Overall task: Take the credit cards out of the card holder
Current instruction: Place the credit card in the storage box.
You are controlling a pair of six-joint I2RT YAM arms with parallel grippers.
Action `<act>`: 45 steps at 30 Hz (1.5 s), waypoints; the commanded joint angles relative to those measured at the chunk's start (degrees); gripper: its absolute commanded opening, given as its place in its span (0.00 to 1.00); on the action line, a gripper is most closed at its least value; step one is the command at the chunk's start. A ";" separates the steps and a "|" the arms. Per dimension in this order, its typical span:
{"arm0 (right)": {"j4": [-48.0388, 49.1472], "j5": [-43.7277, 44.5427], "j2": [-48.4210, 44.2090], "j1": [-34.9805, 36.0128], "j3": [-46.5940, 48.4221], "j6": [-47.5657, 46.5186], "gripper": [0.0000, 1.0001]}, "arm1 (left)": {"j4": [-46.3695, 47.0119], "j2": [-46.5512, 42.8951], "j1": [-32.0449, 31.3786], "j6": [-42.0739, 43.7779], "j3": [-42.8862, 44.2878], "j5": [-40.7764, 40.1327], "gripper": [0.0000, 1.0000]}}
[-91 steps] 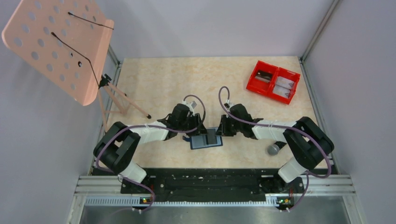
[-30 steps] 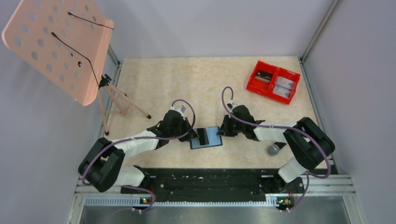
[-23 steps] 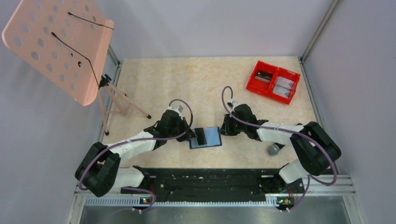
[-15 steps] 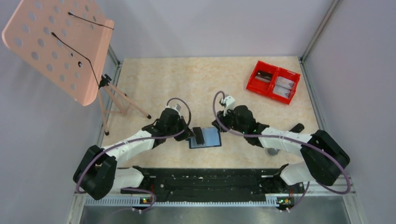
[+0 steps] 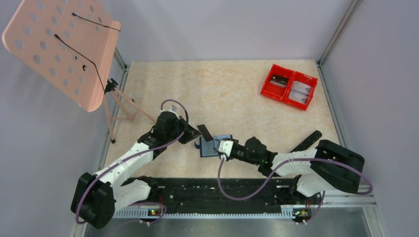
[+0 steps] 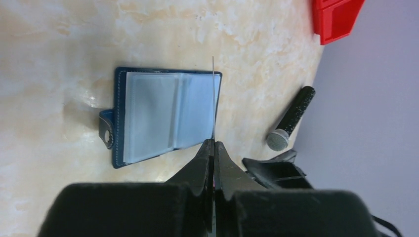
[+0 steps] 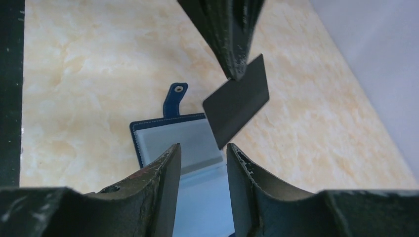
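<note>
right wrist: left gripper (image 7: 235, 73) pinching card (image 7: 239, 103) (seemingly airborne)

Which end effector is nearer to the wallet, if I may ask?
Right end effector: open, above the wallet; left end effector holds a black card raised beside it.

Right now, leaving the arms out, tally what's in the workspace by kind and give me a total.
card holder: 1
black card: 1
red bin: 1
microphone: 1
music stand: 1
Total: 5. What lies inside the bin is too small to tell, so it is not counted.
</note>
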 commanded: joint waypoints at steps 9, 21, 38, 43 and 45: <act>23.64 12.95 10.79 7.44 0.14 -21.37 0.40 | 6.97 -1.78 0.61 -10.04 -2.07 7.62 0.00; 23.22 14.35 10.92 7.92 -0.32 -18.25 0.00 | 7.76 -3.12 0.91 -10.17 -2.66 9.12 0.00; -7.42 8.70 -1.19 -0.95 7.30 19.28 0.00 | -8.69 -8.36 1.15 6.71 5.00 -4.84 0.67; -10.51 -1.47 -5.04 -7.91 7.04 31.44 0.00 | -9.75 -11.42 1.14 12.73 5.26 -9.50 0.66; -11.78 -4.76 -5.90 -10.84 7.54 35.82 0.00 | -10.34 -11.87 1.10 15.21 5.90 -10.05 0.65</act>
